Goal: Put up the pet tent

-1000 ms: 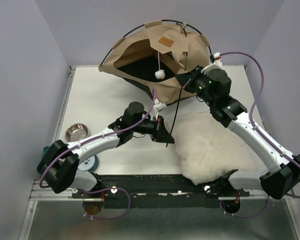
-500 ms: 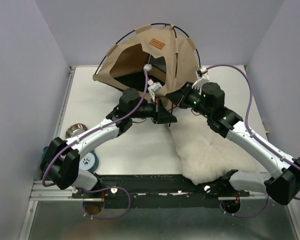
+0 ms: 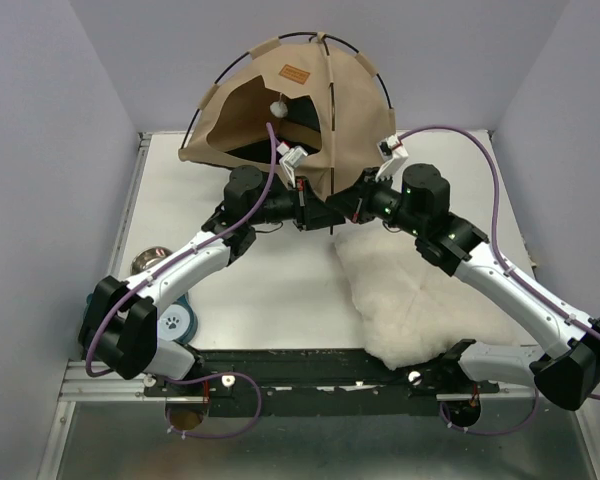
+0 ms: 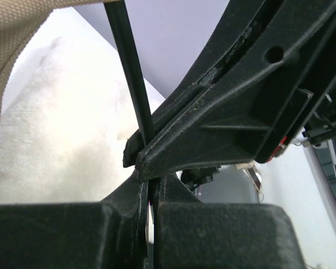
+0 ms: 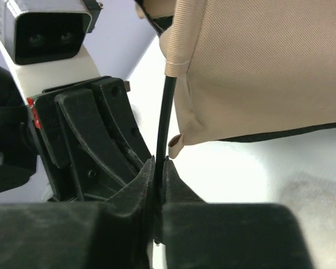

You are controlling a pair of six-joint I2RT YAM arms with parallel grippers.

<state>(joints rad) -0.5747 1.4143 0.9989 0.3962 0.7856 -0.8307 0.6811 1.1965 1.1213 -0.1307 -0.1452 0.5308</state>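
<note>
Tent stands domed at the far edge of the desk, mid-width, with its opening toward the near-left. Pom-pom hangs in the opening. One black pole runs down the front seam to the hem. Left gripper is clenched on the pole's lower end, the rod pinched between its fingertips. Right gripper grasps the same pole just beside it, fingers closed on the rod below the hem. Cushion lies at the near-right. Bowl sits near the left edge, partly under the left arm.
</note>
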